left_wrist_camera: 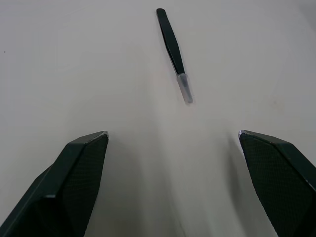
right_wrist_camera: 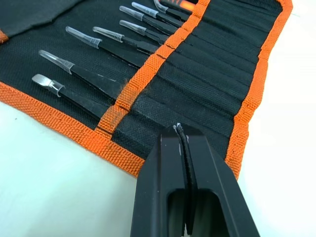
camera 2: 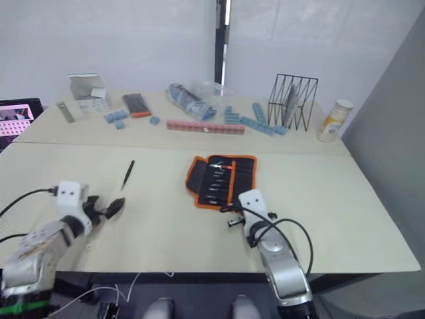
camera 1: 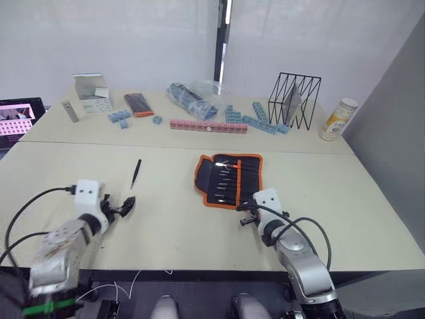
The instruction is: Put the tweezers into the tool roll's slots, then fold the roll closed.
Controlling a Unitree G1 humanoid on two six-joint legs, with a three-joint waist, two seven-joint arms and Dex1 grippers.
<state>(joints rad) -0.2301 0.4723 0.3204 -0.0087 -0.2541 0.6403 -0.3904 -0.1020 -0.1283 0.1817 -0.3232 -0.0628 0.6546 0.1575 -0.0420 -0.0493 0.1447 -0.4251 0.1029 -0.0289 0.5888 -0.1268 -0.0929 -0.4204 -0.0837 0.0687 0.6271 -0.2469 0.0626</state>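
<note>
The tool roll (camera 1: 247, 174) lies open and flat at the table's middle, black with orange trim. Several tweezers (right_wrist_camera: 94, 42) sit in its slots, their clear-capped tips sticking out. One loose black tweezers (camera 1: 136, 173) lies on the table to the roll's left, also seen ahead of the fingers in the left wrist view (left_wrist_camera: 172, 45). My left gripper (camera 1: 126, 205) hovers open just short of it, with nothing between its fingers (left_wrist_camera: 74, 177). My right gripper (right_wrist_camera: 180, 131) is shut, its tip over the roll's near orange edge at the pocket side.
Along the back of the table stand a white box (camera 1: 91, 93), a small black-and-orange flat pack (camera 1: 138, 104), blue blocks (camera 1: 119, 117), a pink block row (camera 1: 208, 125), a plastic bag (camera 1: 194, 98), a black wire rack (camera 1: 294, 100) and a bottle (camera 1: 337, 119). A screen (camera 1: 18, 116) sits far left.
</note>
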